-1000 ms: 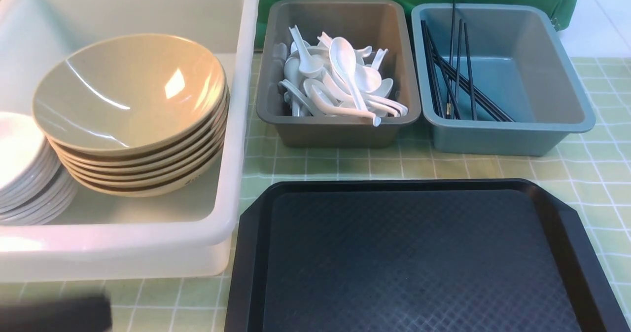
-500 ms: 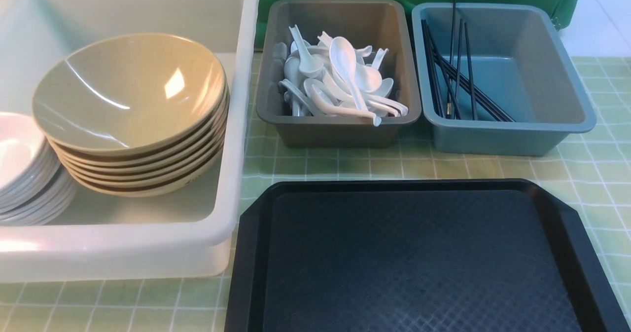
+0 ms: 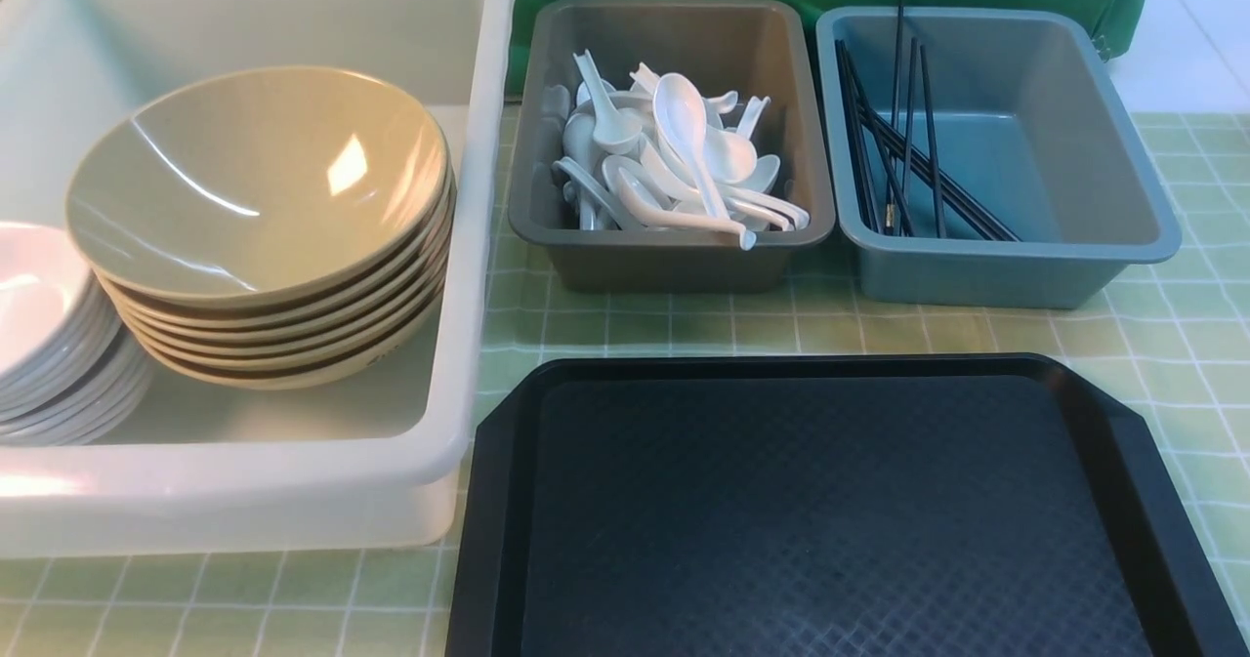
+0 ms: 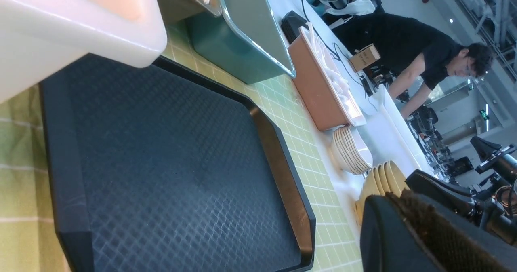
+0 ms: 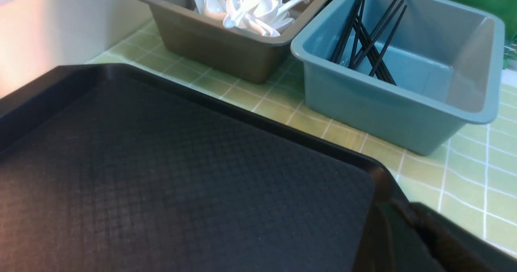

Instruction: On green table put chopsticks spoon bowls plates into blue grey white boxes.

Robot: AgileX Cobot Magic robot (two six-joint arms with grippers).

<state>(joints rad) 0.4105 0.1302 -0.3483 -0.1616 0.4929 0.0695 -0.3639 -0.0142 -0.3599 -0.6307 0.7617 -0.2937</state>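
On the green table (image 3: 1172, 345), the large white box (image 3: 469, 247) holds a stack of tan bowls (image 3: 254, 179), with white plates (image 3: 39, 325) stacked at its left. White spoons (image 3: 684, 149) fill the dark grey box (image 3: 674, 262). Black chopsticks (image 3: 903, 149) lie in the blue box (image 3: 977, 276). Neither gripper shows in the front view. The left gripper (image 4: 395, 198) is shut and empty beyond the tray's corner. The right gripper (image 5: 400, 210) is shut and empty at another tray corner, near the blue box (image 5: 363, 106) with its chopsticks (image 5: 367, 41).
A black textured tray (image 3: 830, 511) lies empty at the table's front, its rim close to the white box. Past the table's right side, in the left wrist view, are a peach tray (image 4: 319, 90), stacked tan dishes (image 4: 351, 150) and a person (image 4: 420, 57).
A dark shape at the lower left of the front view one second ago has left that view. The boxes and their contents have not moved.
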